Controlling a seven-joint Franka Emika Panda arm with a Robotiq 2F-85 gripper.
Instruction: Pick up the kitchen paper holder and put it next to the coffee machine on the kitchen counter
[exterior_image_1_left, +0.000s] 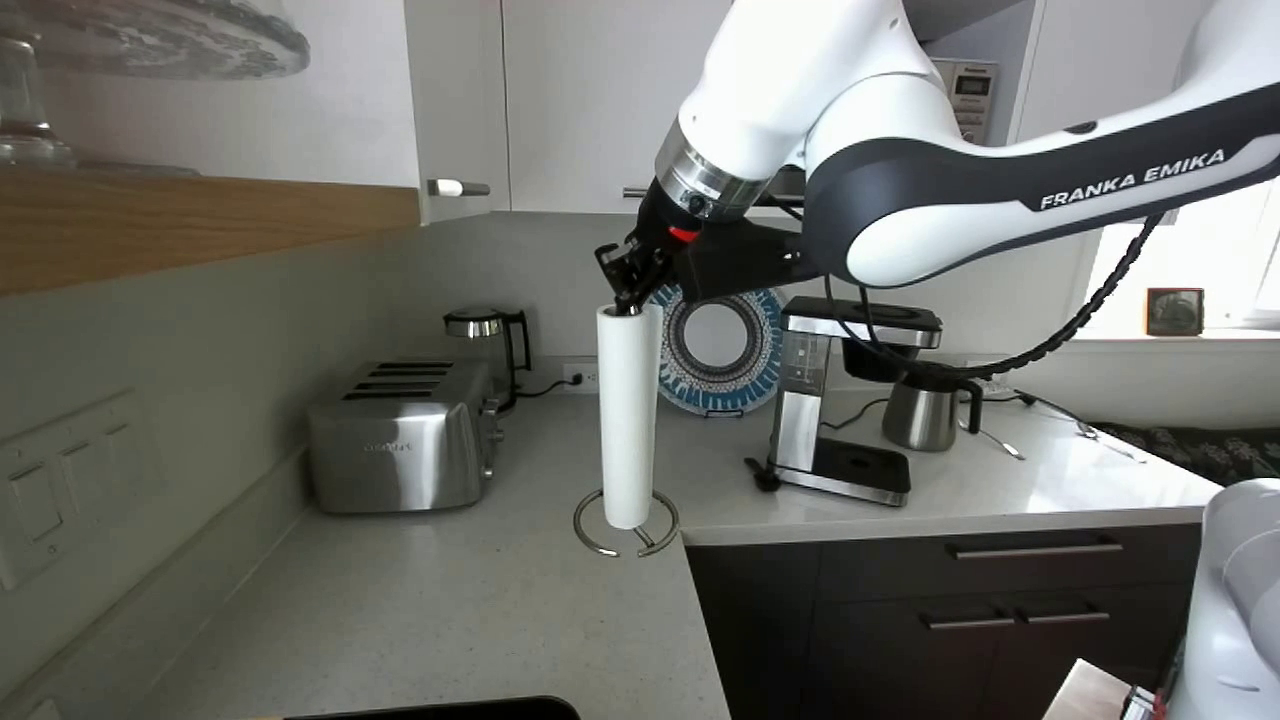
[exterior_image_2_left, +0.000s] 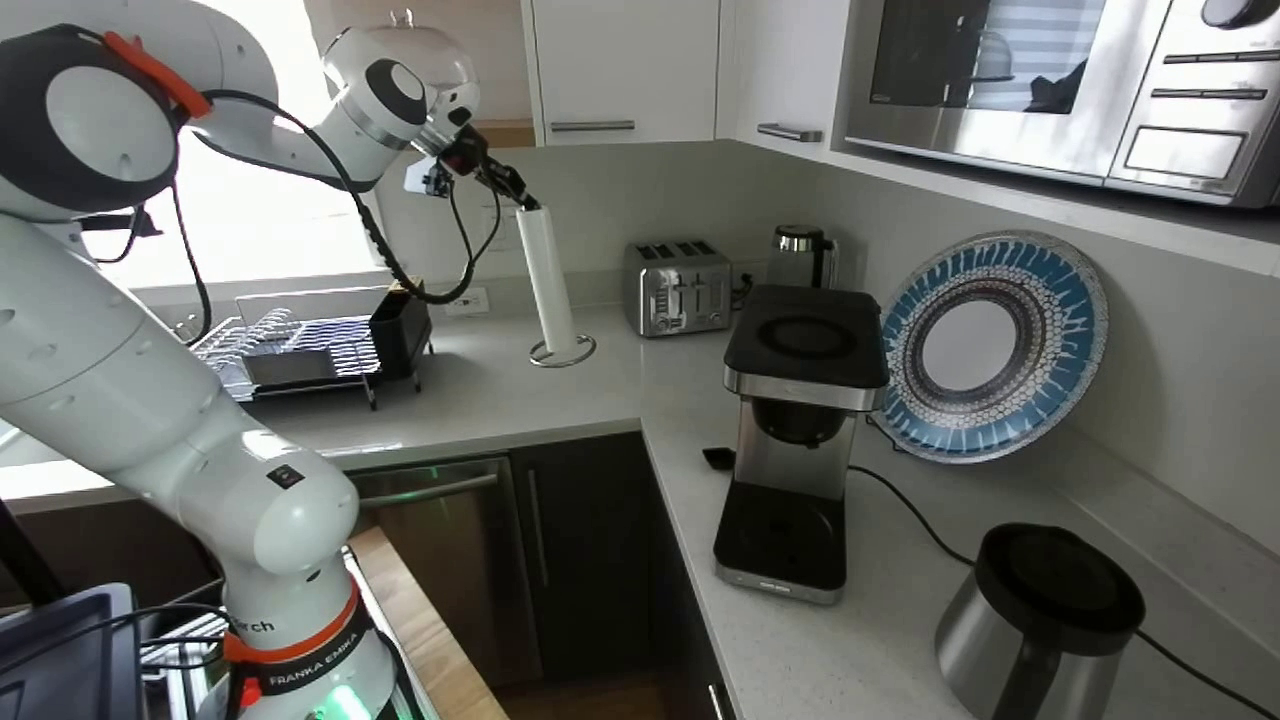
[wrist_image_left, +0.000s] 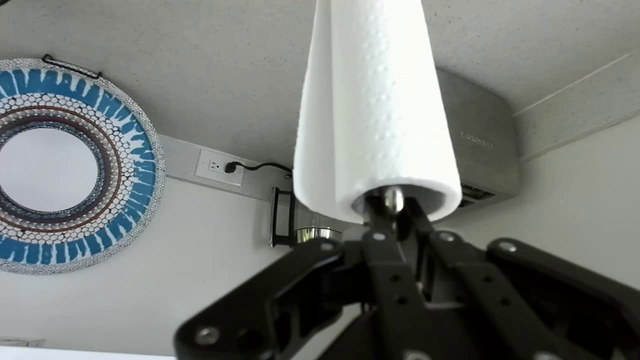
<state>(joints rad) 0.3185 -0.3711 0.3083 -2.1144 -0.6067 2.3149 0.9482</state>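
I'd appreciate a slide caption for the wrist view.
Black gripper clasping the silvery metal post at the open end of a white paper roll.

Left to right in an exterior view, I see toaster (exterior_image_1_left: 398, 445), paper holder (exterior_image_1_left: 628, 420) (worktop (exterior_image_1_left: 430, 610) contact unclear), coffee machine (exterior_image_1_left: 802, 420).

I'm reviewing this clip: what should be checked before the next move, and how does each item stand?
Grip: ok; end effector shut on the holder at its tip.
Lift of holder off counter: cannot tell from these views.
Gap to toaster: ok; visible in both exterior views.
Separation of cable and coffee machine: ok; apart in an exterior view.
Ready to release: not ok; holder isn't yet beside coffee machine.
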